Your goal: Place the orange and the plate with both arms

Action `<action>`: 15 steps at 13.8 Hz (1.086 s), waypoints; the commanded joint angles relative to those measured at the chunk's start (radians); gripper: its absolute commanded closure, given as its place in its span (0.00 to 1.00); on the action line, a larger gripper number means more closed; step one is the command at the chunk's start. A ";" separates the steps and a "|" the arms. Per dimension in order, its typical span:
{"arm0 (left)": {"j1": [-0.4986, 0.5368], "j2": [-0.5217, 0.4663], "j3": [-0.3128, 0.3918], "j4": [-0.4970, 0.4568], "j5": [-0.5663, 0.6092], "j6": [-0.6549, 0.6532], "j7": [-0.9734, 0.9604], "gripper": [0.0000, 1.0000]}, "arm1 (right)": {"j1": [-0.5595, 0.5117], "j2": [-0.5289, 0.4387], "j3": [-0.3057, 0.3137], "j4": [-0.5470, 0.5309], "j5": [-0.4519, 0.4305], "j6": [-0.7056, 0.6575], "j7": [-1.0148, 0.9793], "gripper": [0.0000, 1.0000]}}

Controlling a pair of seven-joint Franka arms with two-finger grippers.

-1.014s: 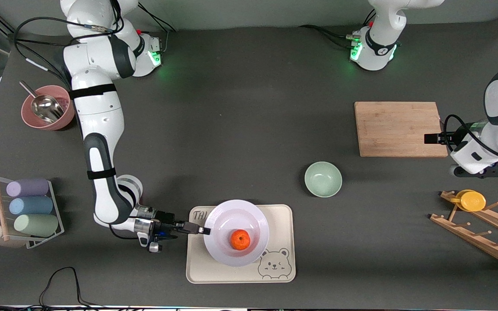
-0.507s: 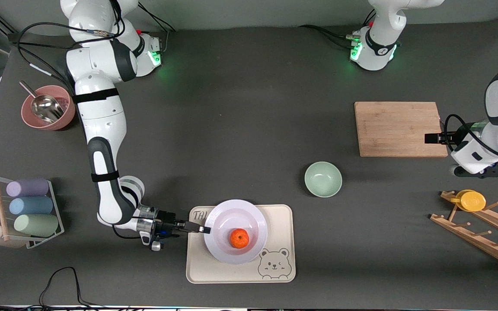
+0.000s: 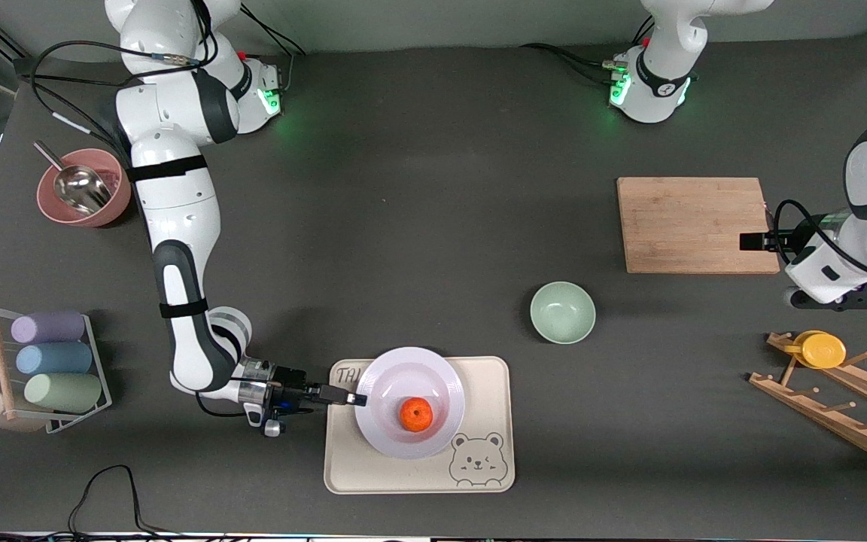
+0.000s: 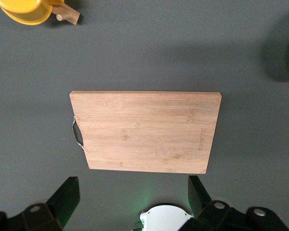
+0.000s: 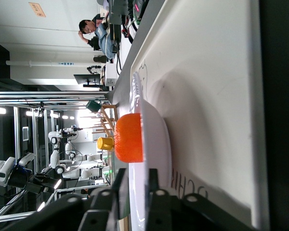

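Note:
The white plate [image 3: 412, 375] lies on the cream bear-printed tray [image 3: 495, 380], at the edge of the table nearest the front camera. The orange [image 3: 417, 415] sits in the plate's centre. My right gripper [image 3: 358, 400] is opening on the plate's rim at the side toward the right arm's end. In the right wrist view the two fingers [image 5: 119, 179] stand apart on either side of the plate's rim [image 5: 156, 144], with the orange [image 5: 129, 138] just past them over the tray [image 5: 207, 72]. My left gripper [image 3: 840, 299] waits open and empty [image 4: 132, 185], high up beside the wooden cutting board [image 4: 144, 131].
A mint-green bowl [image 3: 562, 312] stands between the tray and the cutting board [image 3: 693, 224]. A wooden rack holds a yellow cup [image 3: 821, 350] at the left arm's end. A pink bowl with a metal scoop [image 3: 83, 188] and a cup rack [image 3: 50, 360] stand at the right arm's end.
My right gripper has lowered the plate with the orange down onto the tray, so the plate looks smaller. The left arm has not moved.

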 commanded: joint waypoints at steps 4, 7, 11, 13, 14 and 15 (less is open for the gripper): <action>0.006 0.009 -0.005 0.021 0.003 -0.021 0.017 0.00 | -0.006 0.018 0.001 0.030 -0.102 0.001 0.047 0.37; 0.006 0.011 -0.005 0.021 0.003 -0.021 0.017 0.00 | -0.008 -0.017 -0.039 0.036 -0.225 0.001 0.125 0.37; 0.008 0.009 -0.005 0.021 0.003 -0.021 0.017 0.00 | -0.043 -0.141 -0.041 0.035 -0.566 -0.008 0.273 0.34; 0.008 0.011 -0.006 0.021 0.003 -0.021 0.017 0.00 | -0.051 -0.221 -0.041 0.029 -0.773 -0.012 0.293 0.28; 0.008 0.011 -0.005 0.021 0.003 -0.021 0.017 0.00 | -0.052 -0.268 -0.041 0.021 -0.879 -0.013 0.293 0.24; 0.008 0.011 -0.005 0.021 0.003 -0.021 0.017 0.00 | -0.055 -0.317 -0.039 0.006 -0.976 -0.045 0.293 0.21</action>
